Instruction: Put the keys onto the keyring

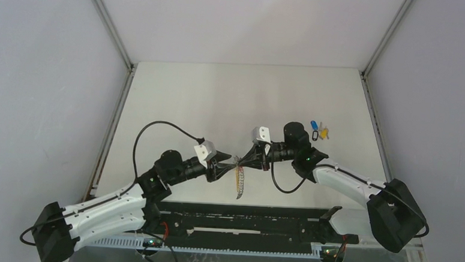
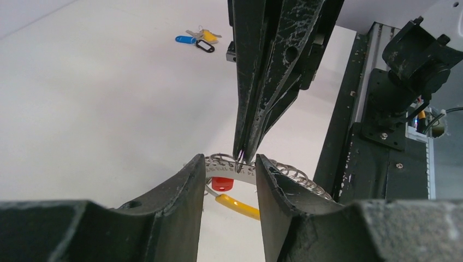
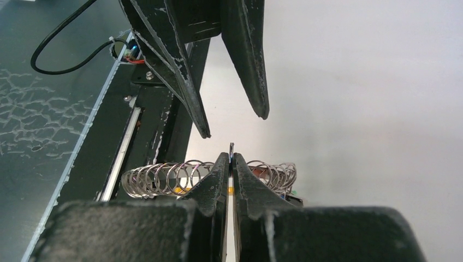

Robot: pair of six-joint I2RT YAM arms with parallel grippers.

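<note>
**Item 1: keyring** [image 1: 239, 182]. Grey loop of wire coils, held in the air over the worktop [image 1: 219, 100], about midway along the near edge. In the top view its free part hangs down toward that edge. The left wrist view shows a red piece [image 2: 221, 183] and a yellow piece [image 2: 238, 206] dangling under the coils.

**Item 2: right pincer** [image 3: 231, 159]. Fingers pressed together on 1 thin turn of the keyring, which shows as a sliver standing up between the tips. The coils spread to both sides of the grip.

**Item 3: left pincer** [image 2: 229, 159]. Fingers spread apart and gripping nothing. In the left wrist view a short stretch of the keyring lies across the gap between them. In the right wrist view both tips stand just clear of the coils. It faces the right pincer tip to tip.

**Item 4: keys** [image 1: 319, 132]. A small cluster of 3 lying flat on the worktop near the right edge, well apart from both pincers: 1 blue head [image 2: 184, 39], 1 yellow head [image 2: 208, 36] and 1 black-rimmed head [image 2: 205, 47], close together.

**Item 5: black rail** [image 1: 243, 227]. Runs along the near edge, below the keyring.
</note>
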